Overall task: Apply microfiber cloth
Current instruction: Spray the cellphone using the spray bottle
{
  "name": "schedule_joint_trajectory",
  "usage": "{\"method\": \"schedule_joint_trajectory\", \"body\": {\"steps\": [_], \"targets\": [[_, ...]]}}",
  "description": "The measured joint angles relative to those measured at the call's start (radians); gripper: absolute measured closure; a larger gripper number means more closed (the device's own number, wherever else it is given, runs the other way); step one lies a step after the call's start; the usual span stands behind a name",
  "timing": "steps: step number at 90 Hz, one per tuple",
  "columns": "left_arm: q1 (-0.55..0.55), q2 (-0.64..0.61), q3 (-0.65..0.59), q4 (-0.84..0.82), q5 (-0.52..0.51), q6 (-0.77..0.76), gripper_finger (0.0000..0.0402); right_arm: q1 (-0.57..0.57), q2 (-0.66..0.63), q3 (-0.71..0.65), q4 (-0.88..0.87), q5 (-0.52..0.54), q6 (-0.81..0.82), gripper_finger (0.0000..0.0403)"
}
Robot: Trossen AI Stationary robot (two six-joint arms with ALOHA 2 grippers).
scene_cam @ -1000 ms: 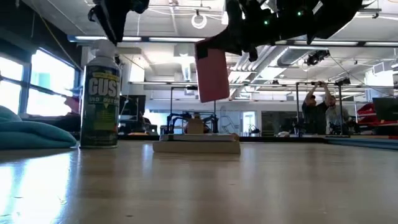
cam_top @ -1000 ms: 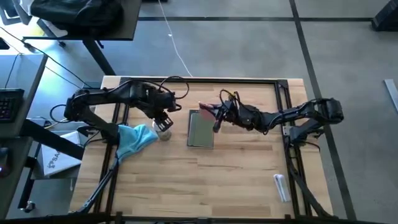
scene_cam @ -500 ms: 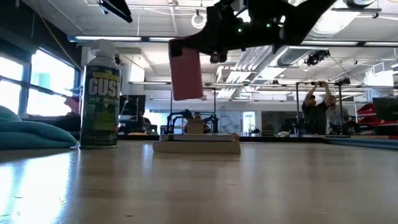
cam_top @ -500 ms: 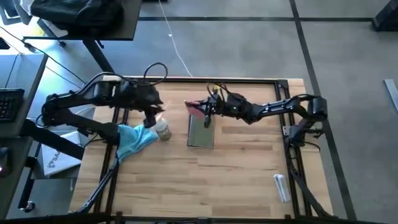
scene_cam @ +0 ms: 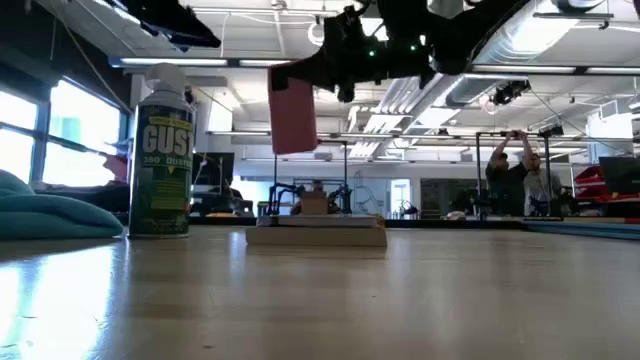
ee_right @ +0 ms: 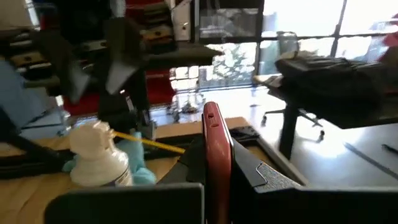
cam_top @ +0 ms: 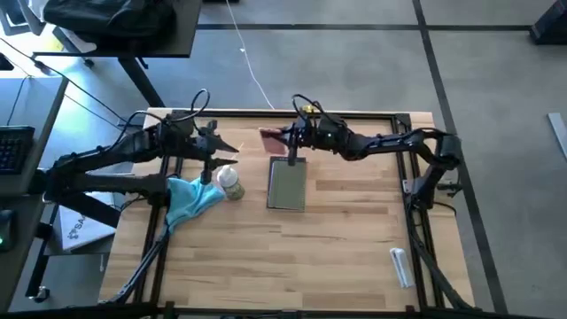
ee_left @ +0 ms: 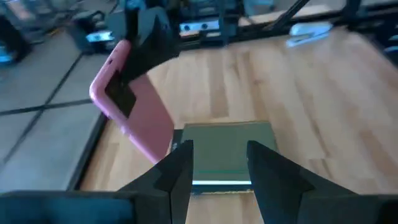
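The light blue microfiber cloth lies crumpled on the table at the left, with a white-capped spray can standing upright beside it. The grey-green tablet lies flat at mid-table. My left gripper hangs open above the can and cloth, holding nothing, and shows in the high view. Beyond the tablet's far end my right gripper is shut on the pink phone, which is up in the air. My right gripper pinches the pink phone between its two fingers at the phone's upper end, reaching in roughly level from the table's right. The phone stands edge-on between the fingers. It hangs below them, lifted well clear of table and tablet.
The spray can stands between cloth and tablet. A small white object lies near the front right corner. Bare wood shows across the near half of the table. A person stands far off in the room behind.
My left gripper has risen from the spray can's cap and drawn back toward the table's left and far edge; the can stays standing. My right gripper has carried the pink phone up and toward the far left, past the tablet's far end, the phone still hanging.
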Motion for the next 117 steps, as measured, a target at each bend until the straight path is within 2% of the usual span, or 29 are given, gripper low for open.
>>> {"method": "schedule_joint_trajectory", "body": {"steps": [12, 28, 37, 46, 56, 70, 77, 86, 117], "targets": [[0.141, 0.016, -0.037, 0.018, 0.178, 0.026, 0.03, -0.006, 0.06, 0.056, 0.001, -0.056, 0.023, 0.0402], [0.279, 0.054, -0.037, 0.112, 0.433, 0.057, 0.0334, -0.009, 0.09, 0.112, -0.062, -0.055, -0.003, 0.0402], [0.334, 0.113, -0.037, 0.118, 0.566, 0.067, 0.0366, -0.014, 0.088, 0.127, -0.089, -0.052, -0.025, 0.0402], [0.366, 0.192, -0.037, 0.118, 0.655, 0.081, 0.0396, -0.026, 0.088, 0.136, -0.104, -0.052, -0.042, 0.0402], [0.391, 0.248, -0.037, 0.117, 0.74, 0.101, 0.0396, -0.054, 0.088, 0.137, -0.097, -0.045, -0.043, 0.0402], [0.413, 0.263, -0.037, 0.086, 0.85, 0.214, 0.04, -0.079, 0.088, 0.136, -0.096, -0.047, -0.028, 0.0402], [0.417, 0.263, -0.037, 0.043, 0.881, 0.306, 0.0401, -0.081, 0.088, 0.134, -0.102, -0.065, -0.028, 0.0402], [0.417, 0.264, -0.037, -0.006, 0.858, 0.397, 0.0401, -0.077, 0.088, 0.134, -0.106, -0.083, -0.028, 0.0402], [0.417, 0.298, -0.037, -0.081, 0.814, 0.45, 0.0401, -0.069, 0.088, 0.133, -0.108, -0.097, -0.018, 0.0402]]}}
